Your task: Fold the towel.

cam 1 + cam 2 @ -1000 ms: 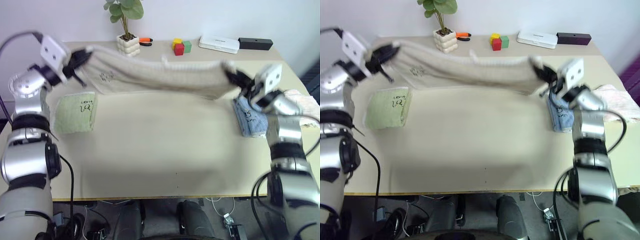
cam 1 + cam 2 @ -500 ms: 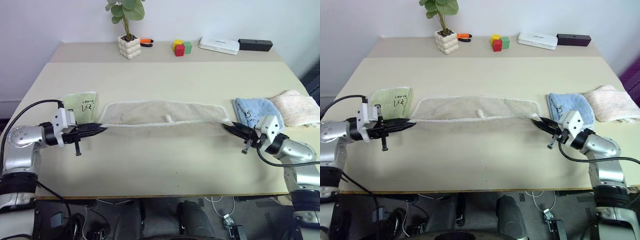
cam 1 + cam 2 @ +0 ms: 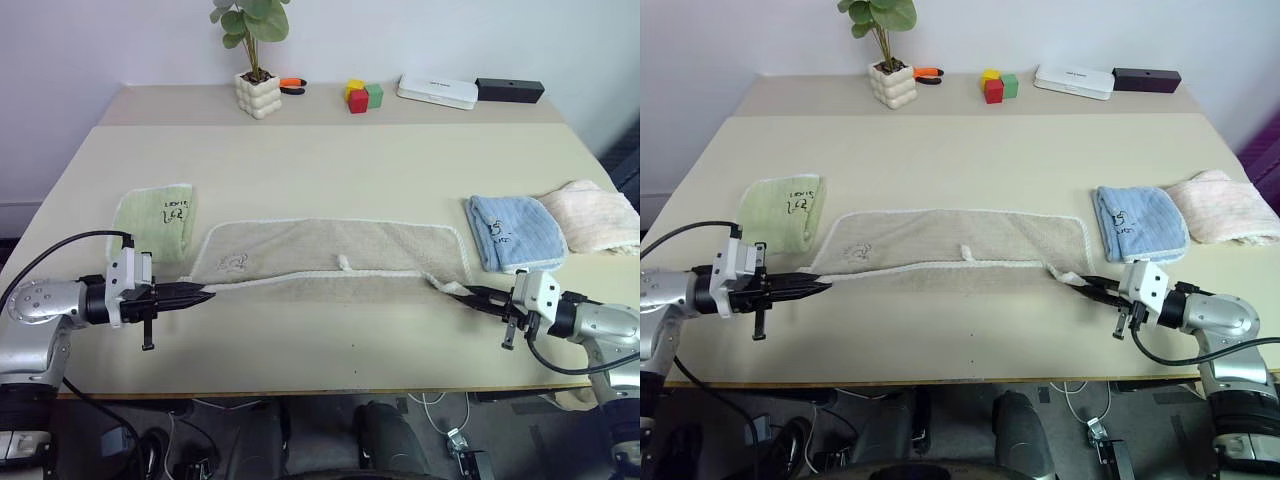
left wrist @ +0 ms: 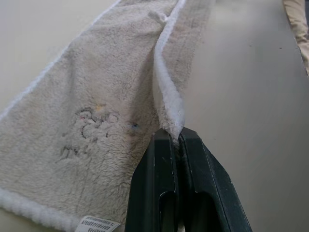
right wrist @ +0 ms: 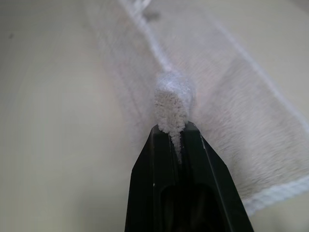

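Observation:
The towel [image 3: 330, 247], beige-brown terry with white edging, lies spread lengthwise across the middle of the table. A small white loop [image 3: 343, 263] sits on its near edge and a dark embroidered mark [image 3: 233, 263] near its left end. My left gripper [image 3: 203, 293] is shut on the towel's near left corner, low over the table. My right gripper [image 3: 470, 292] is shut on the near right corner. The wrist views show the white edging [image 4: 169, 104] and a cloth tuft [image 5: 172, 104] pinched between each pair of black fingers.
A pale green towel [image 3: 158, 218] lies folded at the left, a light blue towel [image 3: 512, 232] and a pinkish cloth [image 3: 598, 215] at the right. Along the back stand a potted plant [image 3: 256, 60], coloured blocks [image 3: 364, 96], a white box [image 3: 438, 90] and a dark box [image 3: 510, 89].
Both grippers came down and back toward the table's near edge with the towel's corners. The towel went from hanging in the air to lying flat on the table.

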You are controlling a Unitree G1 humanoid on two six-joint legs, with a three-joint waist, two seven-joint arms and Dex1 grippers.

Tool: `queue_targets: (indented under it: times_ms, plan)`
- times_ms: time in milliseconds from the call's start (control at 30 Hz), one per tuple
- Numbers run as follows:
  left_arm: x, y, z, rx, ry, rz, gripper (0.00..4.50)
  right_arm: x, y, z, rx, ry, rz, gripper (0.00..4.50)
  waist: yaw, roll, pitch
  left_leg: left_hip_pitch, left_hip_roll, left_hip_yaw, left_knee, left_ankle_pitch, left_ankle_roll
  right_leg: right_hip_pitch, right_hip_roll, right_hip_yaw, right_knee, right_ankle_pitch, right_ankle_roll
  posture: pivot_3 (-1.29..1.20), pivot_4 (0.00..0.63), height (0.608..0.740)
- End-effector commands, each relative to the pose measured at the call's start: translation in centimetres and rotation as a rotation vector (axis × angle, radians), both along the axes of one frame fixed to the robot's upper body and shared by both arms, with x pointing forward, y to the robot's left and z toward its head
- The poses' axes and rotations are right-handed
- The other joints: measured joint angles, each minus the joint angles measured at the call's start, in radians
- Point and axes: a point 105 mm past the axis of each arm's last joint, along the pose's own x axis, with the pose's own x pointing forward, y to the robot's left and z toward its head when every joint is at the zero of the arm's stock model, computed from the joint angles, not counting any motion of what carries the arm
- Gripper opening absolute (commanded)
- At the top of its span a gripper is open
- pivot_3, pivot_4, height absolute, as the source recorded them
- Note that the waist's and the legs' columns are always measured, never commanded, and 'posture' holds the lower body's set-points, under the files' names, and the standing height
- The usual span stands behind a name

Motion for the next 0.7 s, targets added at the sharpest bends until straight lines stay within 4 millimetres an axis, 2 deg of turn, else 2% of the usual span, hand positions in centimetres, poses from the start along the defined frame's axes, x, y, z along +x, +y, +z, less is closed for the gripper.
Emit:
queue_targets:
  times_ms: [33,167,300,433,667,700]
  plan:
    - [-0.4,-0.1,0.5,-0.005,-0.03,-0.001,0.0,-0.5,-0.3,-0.9,-0.013,-0.005,-0.01,0.03,0.001,0.0,0.0,0.0,0.0,0.0,0.0,0.0,0.0,0.0,0.0,0.0,0.0,0.0,0.0,0.0,0.15,0.74]
    - [-0.4,0.0,0.4,-0.002,-0.032,0.006,0.0,-0.2,-0.6,-0.7,-0.039,-0.031,-0.017,1.28,0.0,0.0,0.0,0.0,0.0,0.0,0.0,0.0,0.0,0.0,0.0,0.0,0.0,0.0,0.0,0.0,0.15,0.74]
    - [-0.2,0.0,0.5,0.0,-0.035,0.005,0.0,-0.5,-0.5,-0.2,-0.055,-0.007,0.012,3.27,0.0,0.0,0.0,0.001,0.0,0.0,0.0,0.0,0.0,0.001,0.0,0.0,0.0,0.0,0.0,0.0,0.15,0.74]
    - [-0.1,-0.2,0.5,-0.002,-0.036,0.0,0.0,-1.1,0.1,1.2,-0.059,0.046,0.087,3.27,0.001,0.0,0.0,0.001,0.0,0.0,0.0,0.0,0.0,0.001,0.0,0.0,0.0,0.0,0.0,0.0,0.15,0.74]
    - [-0.1,-0.4,0.4,-0.009,-0.039,-0.001,0.0,-1.2,-0.5,1.2,-0.185,0.046,0.109,3.27,0.001,0.0,0.0,0.001,0.0,0.0,0.0,0.0,0.0,0.001,0.0,0.0,0.0,0.0,0.0,0.0,0.15,0.74]
    - [-0.1,-0.5,0.3,-0.01,-0.039,-0.001,0.0,-1.2,-0.6,1.1,-0.198,0.04,0.107,3.04,0.001,0.0,0.0,0.001,0.0,0.0,0.0,0.0,0.0,0.001,0.0,0.0,0.0,0.0,0.0,0.0,0.15,0.74]
